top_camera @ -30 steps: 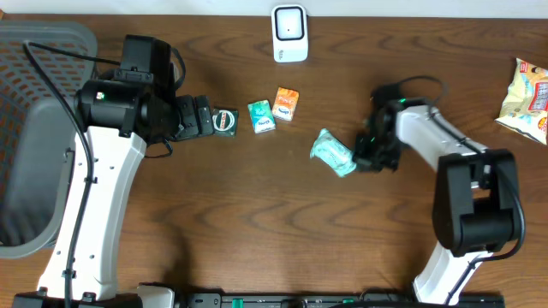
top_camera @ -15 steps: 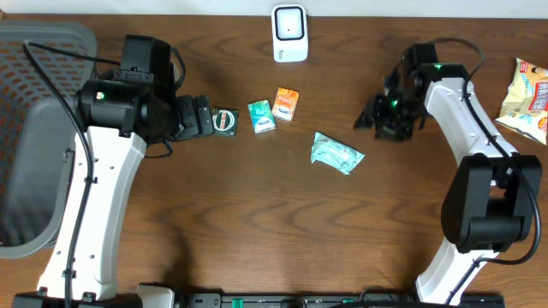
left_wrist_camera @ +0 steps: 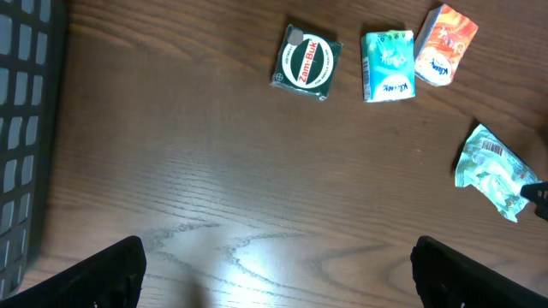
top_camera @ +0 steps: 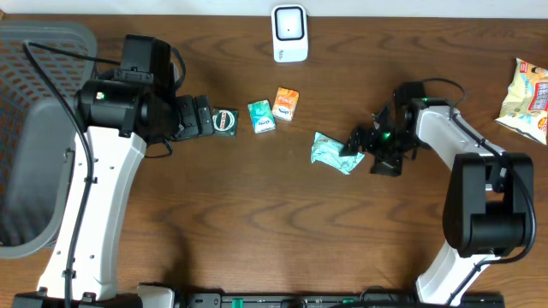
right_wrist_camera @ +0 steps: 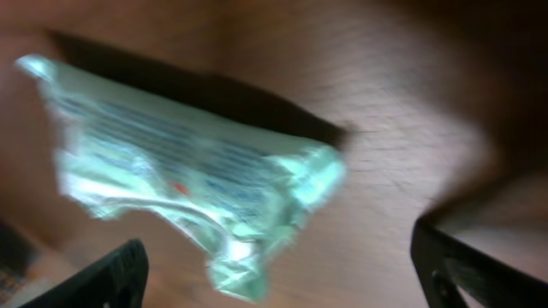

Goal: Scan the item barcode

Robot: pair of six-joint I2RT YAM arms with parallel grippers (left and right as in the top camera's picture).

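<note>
The item, a crinkled pale-green packet (top_camera: 336,154), lies loose on the counter (top_camera: 257,222), right of centre, and nothing holds it. A second ago the right gripper was clamped on its right end. Since then the fingers have let go, the arm has swung off toward the far edge, and it has now come back. The right gripper (top_camera: 360,145) sits just beside the packet's right end with its fingers spread wide. In the right wrist view the packet lies ahead of those fingers; we cannot tell whether either one touches it. The packet itself has barely shifted, only turned a little.

In the left wrist view we make out a barcode (left_wrist_camera: 489,151) facing up near one end of the packet. We read the release and return as a regrasp. The scan is not yet done, since the white scanner (top_camera: 289,32) stands well apart at the far edge. The new hold should leave that barcode uncovered.

To the left lie an orange pack (top_camera: 286,103), a teal pack (top_camera: 261,116) and a green box (top_camera: 224,121). The left gripper (top_camera: 201,117) hovers near the box, fingers spread and empty. A snack bag (top_camera: 527,98) lies far right and a grey basket (top_camera: 43,51) far left.
</note>
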